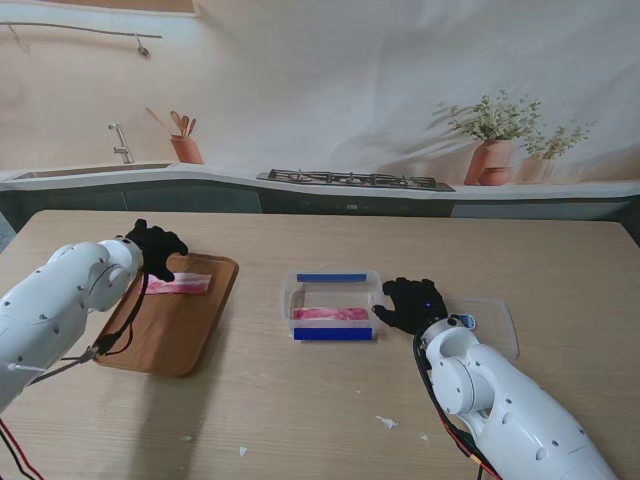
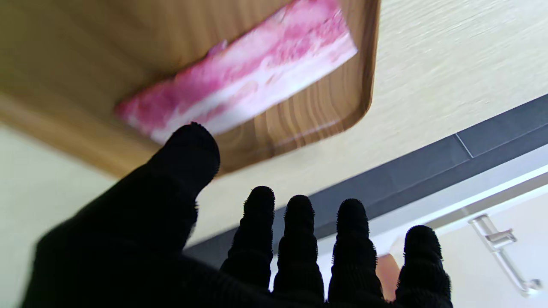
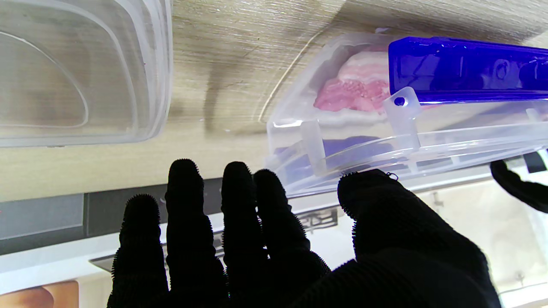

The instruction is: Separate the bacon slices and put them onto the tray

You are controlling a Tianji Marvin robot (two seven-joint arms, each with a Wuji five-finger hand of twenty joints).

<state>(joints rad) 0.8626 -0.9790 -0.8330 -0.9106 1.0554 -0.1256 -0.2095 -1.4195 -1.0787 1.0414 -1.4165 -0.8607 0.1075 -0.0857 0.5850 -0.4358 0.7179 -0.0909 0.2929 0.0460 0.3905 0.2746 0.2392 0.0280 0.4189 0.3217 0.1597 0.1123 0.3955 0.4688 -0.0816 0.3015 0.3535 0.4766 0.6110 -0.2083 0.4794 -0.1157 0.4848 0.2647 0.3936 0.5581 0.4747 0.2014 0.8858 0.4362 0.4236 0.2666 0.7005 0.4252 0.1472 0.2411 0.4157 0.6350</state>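
Note:
A wooden tray (image 1: pixel 170 335) lies at the left of the table with one pink bacon slice (image 1: pixel 180 286) across its far end, also seen in the left wrist view as bacon slice (image 2: pixel 239 81) on the tray (image 2: pixel 364 64). My left hand (image 1: pixel 153 248), black-gloved, hovers over the tray's far left corner, fingers (image 2: pixel 299 231) spread and holding nothing. A clear container (image 1: pixel 288 300) with blue clips at the table's middle holds more bacon (image 1: pixel 330 314), bacon (image 3: pixel 351 92). My right hand (image 1: pixel 408 304) rests open beside the container's (image 3: pixel 308 141) right wall, thumb close to its rim.
A clear lid (image 1: pixel 495 325) lies flat on the table right of my right hand, lid (image 3: pixel 77 77). Small white scraps (image 1: pixel 386 422) dot the near table. A counter with sink, stove and plant pots runs along the far wall.

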